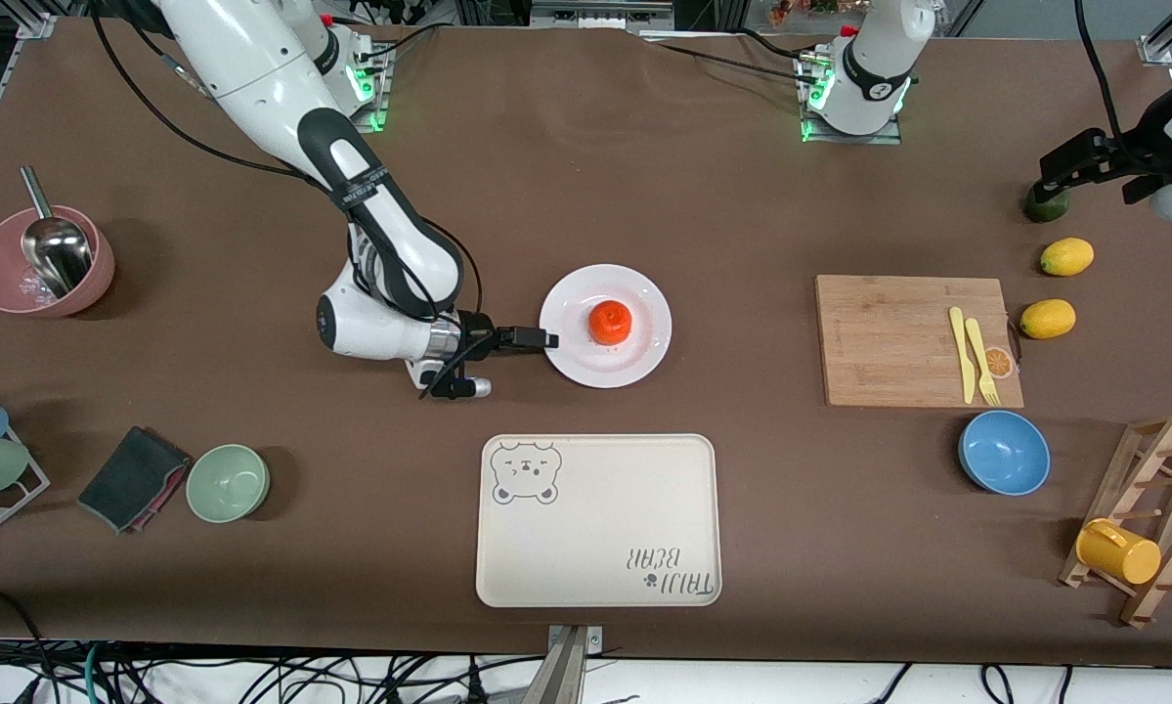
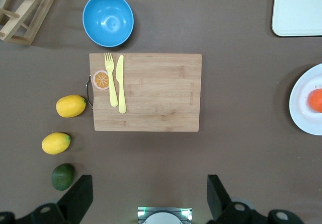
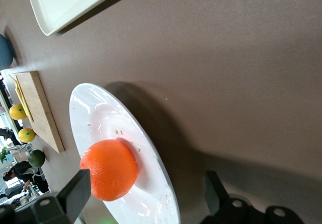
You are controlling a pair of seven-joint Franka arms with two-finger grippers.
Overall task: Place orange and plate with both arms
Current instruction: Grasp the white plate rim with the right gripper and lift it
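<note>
While the orange [image 1: 610, 322] is sitting on the plate [image 1: 644, 357] mid-counter, the right gripper [image 1: 537, 339] is closing in low on the rim, jaws spread; a level slide around the rim should avoid tipping. The left gripper [image 1: 1084, 166], jaws spread, is waiting over the avocado [image 1: 1045, 207].

Bright red-orange orange [image 1: 610, 322] on glossy white plate [image 1: 644, 357]; cream tray [image 1: 605, 548] bearing grey bear print; brown table [image 1: 644, 196].
</note>
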